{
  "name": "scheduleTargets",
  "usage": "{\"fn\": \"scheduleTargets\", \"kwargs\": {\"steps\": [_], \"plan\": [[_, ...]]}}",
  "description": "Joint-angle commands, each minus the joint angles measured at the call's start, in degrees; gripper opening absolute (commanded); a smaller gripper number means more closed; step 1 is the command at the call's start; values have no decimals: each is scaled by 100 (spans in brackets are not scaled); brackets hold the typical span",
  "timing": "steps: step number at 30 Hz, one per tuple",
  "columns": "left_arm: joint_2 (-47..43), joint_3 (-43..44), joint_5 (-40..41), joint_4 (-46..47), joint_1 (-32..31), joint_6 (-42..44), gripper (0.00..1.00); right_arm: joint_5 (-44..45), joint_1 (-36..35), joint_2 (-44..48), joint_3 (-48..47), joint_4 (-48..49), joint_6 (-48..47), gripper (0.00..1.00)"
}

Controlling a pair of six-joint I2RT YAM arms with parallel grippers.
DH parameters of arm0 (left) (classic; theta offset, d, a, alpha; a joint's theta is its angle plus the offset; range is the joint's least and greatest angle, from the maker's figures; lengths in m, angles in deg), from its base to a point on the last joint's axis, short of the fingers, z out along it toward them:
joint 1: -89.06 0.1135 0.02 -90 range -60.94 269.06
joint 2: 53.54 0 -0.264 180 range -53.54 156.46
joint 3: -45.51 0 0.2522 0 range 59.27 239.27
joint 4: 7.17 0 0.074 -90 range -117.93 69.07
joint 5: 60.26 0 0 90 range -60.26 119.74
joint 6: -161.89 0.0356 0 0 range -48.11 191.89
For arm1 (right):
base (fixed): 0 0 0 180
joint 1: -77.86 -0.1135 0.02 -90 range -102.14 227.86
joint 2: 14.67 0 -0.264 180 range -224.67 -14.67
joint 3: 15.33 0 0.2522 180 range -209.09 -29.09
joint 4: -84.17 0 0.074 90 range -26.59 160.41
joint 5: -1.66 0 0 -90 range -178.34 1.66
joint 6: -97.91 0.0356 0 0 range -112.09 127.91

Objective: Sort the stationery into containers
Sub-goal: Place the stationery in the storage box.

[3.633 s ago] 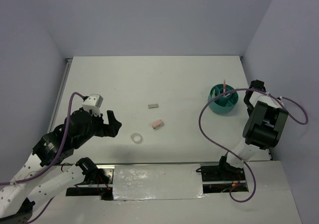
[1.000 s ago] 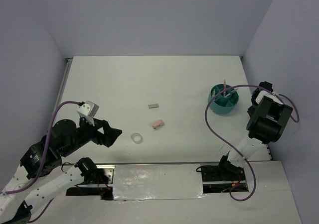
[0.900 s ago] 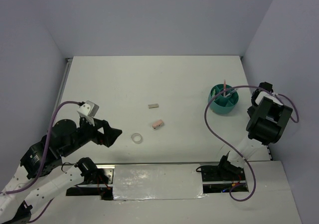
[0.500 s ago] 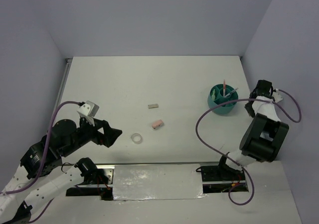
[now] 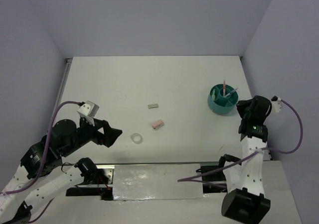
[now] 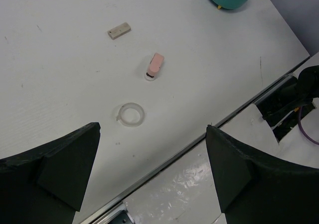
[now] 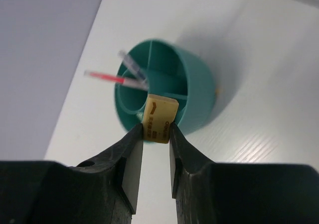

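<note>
My right gripper (image 7: 156, 134) is shut on a tan eraser (image 7: 159, 117), held just in front of the rim of the round teal container (image 7: 197, 92). A pink pen (image 7: 104, 76) and a grey pen (image 7: 130, 64) stand in its compartments. From above, the right gripper (image 5: 243, 108) sits just right of and nearer than the container (image 5: 216, 105). On the table lie a grey block (image 5: 153, 105), a pink block (image 5: 157, 124) and a clear tape ring (image 5: 136, 138). My left gripper (image 5: 112, 133) hangs open left of the ring, nothing between its fingers (image 6: 60, 164).
A metal rail (image 6: 199, 134) runs along the table's near edge, with a shiny plate (image 5: 157, 181) in front of it. Purple cables (image 5: 294, 134) loop around the right arm. Grey walls close the table on three sides.
The right arm has swung and its wrist turned, bringing the gripper with the tan eraser up beside the container's near right side. The left arm has stayed still over the last second.
</note>
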State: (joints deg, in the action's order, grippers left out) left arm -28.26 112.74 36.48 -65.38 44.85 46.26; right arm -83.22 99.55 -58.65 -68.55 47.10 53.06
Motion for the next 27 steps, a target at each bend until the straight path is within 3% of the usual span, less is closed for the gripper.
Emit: {"fn": "scheduleTargets", "kwargs": {"steps": [1, 5, 25, 27], "plan": [[-102, -56, 64, 358, -27, -21, 99, -382, -419, 259, 456, 538, 1213, 0], [-155, -65, 47, 358, -27, -39, 99, 102, -1088, -117, 387, 634, 1540, 0], [-339, -127, -85, 419, -27, -30, 99, 340, -1255, -1419, 501, 1531, 2060, 7], [-348, -135, -103, 419, -27, -30, 99, 358, -1255, -1507, 501, 1584, 2077, 11]]}}
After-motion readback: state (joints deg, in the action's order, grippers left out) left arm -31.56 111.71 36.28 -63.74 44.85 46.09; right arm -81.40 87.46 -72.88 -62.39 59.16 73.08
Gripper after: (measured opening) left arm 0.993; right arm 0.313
